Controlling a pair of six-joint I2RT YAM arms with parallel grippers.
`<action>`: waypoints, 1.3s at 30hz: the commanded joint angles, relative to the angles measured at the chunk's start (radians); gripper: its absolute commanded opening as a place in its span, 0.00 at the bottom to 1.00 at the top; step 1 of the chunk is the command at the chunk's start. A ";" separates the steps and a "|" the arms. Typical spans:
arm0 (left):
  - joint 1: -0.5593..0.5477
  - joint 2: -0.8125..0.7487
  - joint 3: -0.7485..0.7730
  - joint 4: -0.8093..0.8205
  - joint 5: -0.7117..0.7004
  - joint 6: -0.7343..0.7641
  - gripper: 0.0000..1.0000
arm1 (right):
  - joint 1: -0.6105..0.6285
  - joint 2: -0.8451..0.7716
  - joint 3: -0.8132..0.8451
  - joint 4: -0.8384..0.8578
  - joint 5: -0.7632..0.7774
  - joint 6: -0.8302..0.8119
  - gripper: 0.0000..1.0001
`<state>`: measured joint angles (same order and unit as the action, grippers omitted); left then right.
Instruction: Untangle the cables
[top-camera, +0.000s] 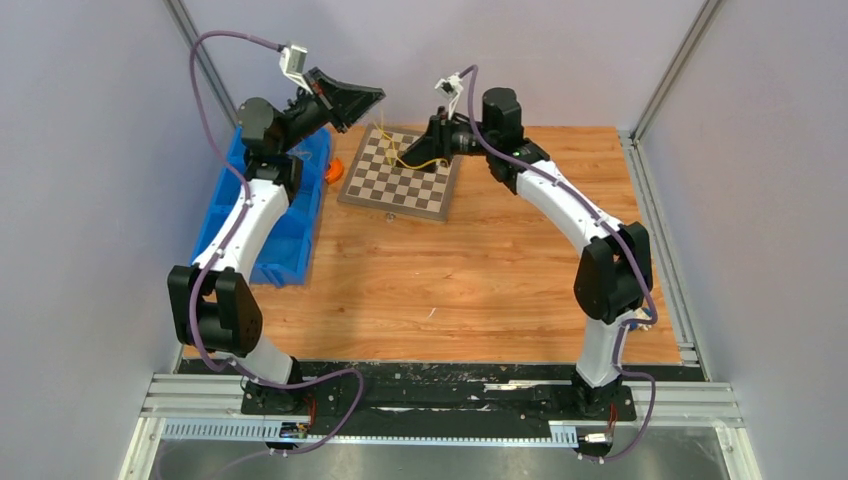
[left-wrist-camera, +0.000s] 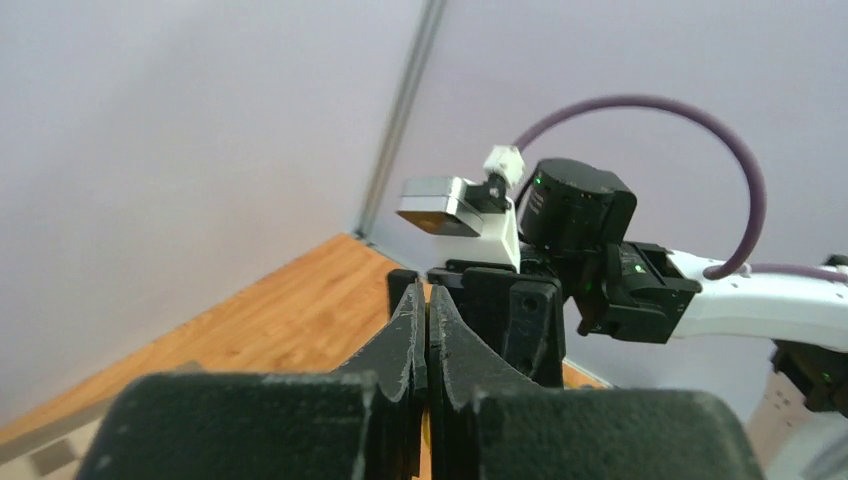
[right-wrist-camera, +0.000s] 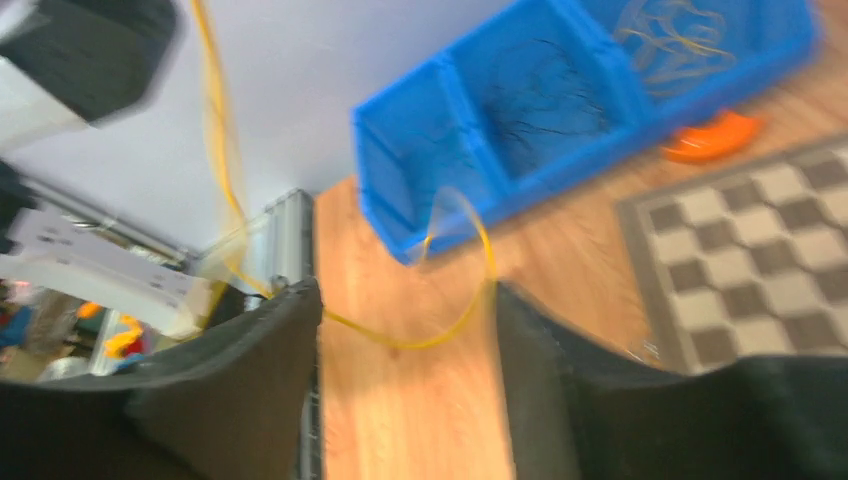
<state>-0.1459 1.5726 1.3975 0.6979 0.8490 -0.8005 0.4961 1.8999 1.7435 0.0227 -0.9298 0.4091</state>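
Observation:
A thin yellow cable (top-camera: 415, 163) hangs in a slack loop above the checkerboard mat (top-camera: 400, 185), between my two grippers. My left gripper (top-camera: 372, 96) is raised at the back. In the left wrist view it (left-wrist-camera: 428, 300) is shut, with a sliver of yellow cable (left-wrist-camera: 427, 435) between its jaws. My right gripper (top-camera: 432, 135) faces it from the right. In the right wrist view it (right-wrist-camera: 405, 295) is open. The yellow cable (right-wrist-camera: 440, 335) sags across the gap, touches the left finger (right-wrist-camera: 270, 340) and runs up to the top left. No bunched wad shows.
A blue compartment bin (top-camera: 290, 215) stands at the table's left, under the left arm. In the right wrist view it (right-wrist-camera: 420, 160) holds dark wires (right-wrist-camera: 545, 100) in one compartment and yellow wires (right-wrist-camera: 670, 30) in another. An orange object (top-camera: 333, 170) lies beside it.

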 joint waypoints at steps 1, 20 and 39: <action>0.107 -0.031 0.087 -0.081 -0.063 0.108 0.00 | -0.117 -0.048 -0.055 -0.113 0.076 -0.136 0.72; 0.358 0.352 0.372 -0.464 -0.546 0.646 0.00 | -0.279 -0.140 -0.145 -0.238 0.174 -0.285 0.96; 0.465 0.668 0.651 -0.589 -0.580 0.690 0.67 | -0.313 -0.190 -0.148 -0.335 0.189 -0.338 0.95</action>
<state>0.3107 2.2471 2.0010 0.1150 0.2619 -0.1234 0.1898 1.7710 1.5955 -0.3035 -0.7406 0.0937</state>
